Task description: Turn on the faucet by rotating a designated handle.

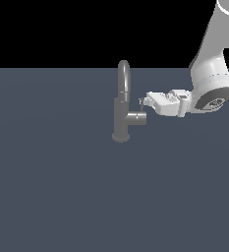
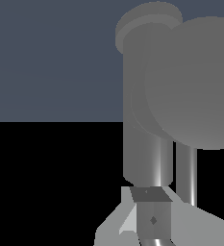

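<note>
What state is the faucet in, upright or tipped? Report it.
Upright. The faucet stands on its round base on the flat surface, body vertical, arched spout rising above, with the gripper beside its side cylinder.

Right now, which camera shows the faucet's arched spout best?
The exterior view: the spout arches in full above the faucet body. The wrist view sits too close, showing only grey cylinders of the faucet filling the frame, with no arch recognisable.

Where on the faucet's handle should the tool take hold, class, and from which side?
Grip the handle, the thin rod above the end of the faucet's side cylinder, approaching from the exterior view's right, where the tool already is. The spout is the wrong part.
</note>
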Action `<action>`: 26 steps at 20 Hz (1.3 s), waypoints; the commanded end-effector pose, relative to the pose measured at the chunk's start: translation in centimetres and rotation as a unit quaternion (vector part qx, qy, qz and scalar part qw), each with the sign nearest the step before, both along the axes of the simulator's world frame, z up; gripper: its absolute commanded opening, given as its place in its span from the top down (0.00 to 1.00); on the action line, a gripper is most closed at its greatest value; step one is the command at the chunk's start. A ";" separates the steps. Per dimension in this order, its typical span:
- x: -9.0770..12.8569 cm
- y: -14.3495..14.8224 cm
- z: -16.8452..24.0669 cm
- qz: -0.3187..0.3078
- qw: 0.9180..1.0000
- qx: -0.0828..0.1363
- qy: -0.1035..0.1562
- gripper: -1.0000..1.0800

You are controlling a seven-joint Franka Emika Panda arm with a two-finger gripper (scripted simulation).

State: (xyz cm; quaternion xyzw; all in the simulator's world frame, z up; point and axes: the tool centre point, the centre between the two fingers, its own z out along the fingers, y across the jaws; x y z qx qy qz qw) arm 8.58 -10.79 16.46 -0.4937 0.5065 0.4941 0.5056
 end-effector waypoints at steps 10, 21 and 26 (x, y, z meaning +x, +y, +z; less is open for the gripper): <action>-2.5 0.1 0.5 0.000 1.000 0.000 0.000 1.00; -4.5 0.2 -0.4 -0.001 1.000 0.000 -0.001 1.00; -6.1 0.2 -1.3 -0.001 1.000 0.000 -0.001 1.00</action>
